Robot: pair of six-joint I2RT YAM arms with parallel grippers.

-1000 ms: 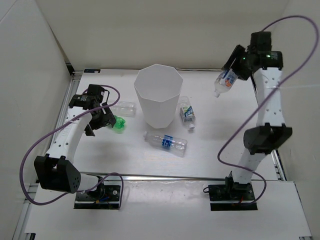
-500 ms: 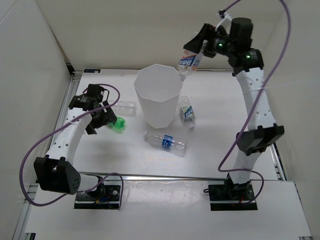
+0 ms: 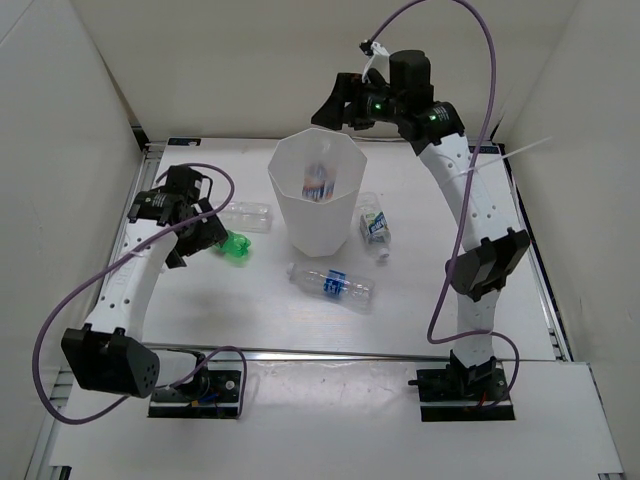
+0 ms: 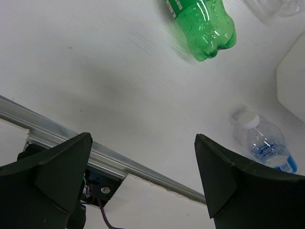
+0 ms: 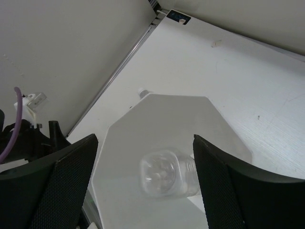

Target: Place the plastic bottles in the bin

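The white faceted bin stands mid-table. My right gripper hangs open above its far rim. One labelled bottle is inside the bin, free of the fingers. In the right wrist view that bottle shows bottom-first between my wide-apart jaws, over the bin. My left gripper is open and empty beside the green bottle. The clear unlabelled bottle lies left of the bin. Two labelled bottles lie on the table, one right of the bin and one in front of it.
In the left wrist view my open gripper looks toward the table's metal front rail. The green bottle, a labelled bottle and the bin's corner lie ahead of it. White walls enclose the table on three sides.
My right arm swung left from the table's right side to above the bin with a labelled bottle, then opened. The bottle is now inside the bin. The left arm barely moved.
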